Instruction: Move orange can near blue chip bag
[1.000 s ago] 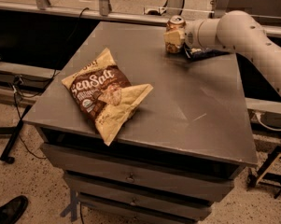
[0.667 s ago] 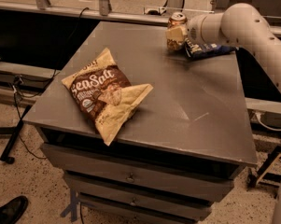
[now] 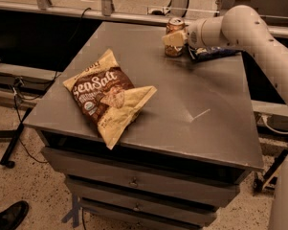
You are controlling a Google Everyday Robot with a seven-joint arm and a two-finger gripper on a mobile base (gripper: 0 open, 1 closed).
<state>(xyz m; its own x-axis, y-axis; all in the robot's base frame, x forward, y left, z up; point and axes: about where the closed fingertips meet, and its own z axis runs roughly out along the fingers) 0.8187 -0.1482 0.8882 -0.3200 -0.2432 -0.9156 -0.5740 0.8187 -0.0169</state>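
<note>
Beside the blue chip bag, the end effector releases the orange can.

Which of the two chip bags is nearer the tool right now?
The blue chip bag, at the far right beside the tool releasing the orange can; the Sea Salt bag lies front-left.

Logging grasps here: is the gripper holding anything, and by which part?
The gripper, at the far edge of the table, holds nothing now, having released the orange can, which stands upright beside the blue chip bag.

claw at orange can, wrist hiding much of blue chip bag.
</note>
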